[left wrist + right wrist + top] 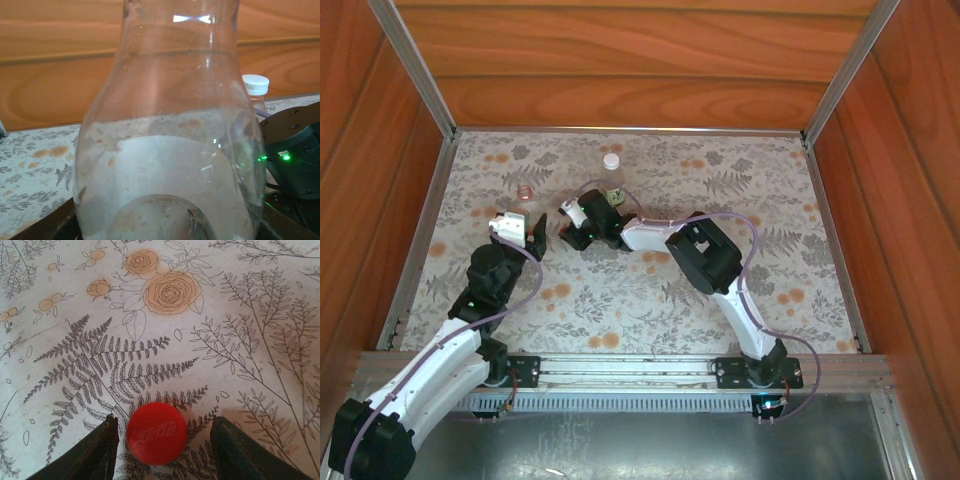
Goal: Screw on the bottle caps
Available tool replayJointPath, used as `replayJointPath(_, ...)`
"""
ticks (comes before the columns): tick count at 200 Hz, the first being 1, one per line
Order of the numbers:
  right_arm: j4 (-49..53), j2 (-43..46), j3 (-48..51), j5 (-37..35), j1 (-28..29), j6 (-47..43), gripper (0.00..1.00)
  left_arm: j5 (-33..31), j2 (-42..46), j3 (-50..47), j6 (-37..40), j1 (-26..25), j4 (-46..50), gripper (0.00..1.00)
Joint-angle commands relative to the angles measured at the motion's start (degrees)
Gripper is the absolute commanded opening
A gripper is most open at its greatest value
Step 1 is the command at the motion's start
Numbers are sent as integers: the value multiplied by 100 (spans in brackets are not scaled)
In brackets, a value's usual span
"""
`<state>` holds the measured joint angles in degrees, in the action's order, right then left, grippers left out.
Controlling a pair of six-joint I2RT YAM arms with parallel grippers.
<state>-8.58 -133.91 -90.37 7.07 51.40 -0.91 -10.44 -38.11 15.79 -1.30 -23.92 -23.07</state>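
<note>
one cap, the white cap (255, 84), is already on the tall bottle (613, 185), so i judge half of the task is done and the step in hand is picking up the red cap (156, 432). the red cap lies flat on the table (740, 180), printed side up, between the fingers of the right gripper (165, 426). the jaws are apart: the left finger is almost at the cap's edge, and the right finger has a clear gap to it, so the cap is not gripped yet. the left gripper (523, 222) seems clamped on the short bottle (165, 150), which stands upright between its fingers and very close to the wrist camera; in the top view its mouth looks open. next, i think the right jaws must come together evenly on the cap's rim, because the cap sits off centre and may slide sideways. then the cap must be lifted, brought over the short bottle's mouth, kept level, and turned on. the two grippers are near each other, so there is little room to move. the tall bottle stands just behind the right gripper and could be knocked over during the lift. wooden walls (620, 60) close the table at the back and sides, well apart from the work.
</note>
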Motion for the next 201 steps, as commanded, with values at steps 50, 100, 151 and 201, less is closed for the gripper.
replayJointPath(50, 390, -320, -420, 177, 79, -153, 46, -7, 5, 117, 77, 37, 39, 60)
replayJointPath(100, 489, -209, -278, -4, 142, -419, 39, 16, -11, 127, 66, 37, 51, 61)
replayJointPath(151, 349, 61, 47, -106, 142, -419, 36, 124, -42, 108, 147, 37, 64, 61)
replayJointPath(201, 146, 635, 792, -426, 143, -410, 36, 574, -199, 152, 200, 24, 57, 61)
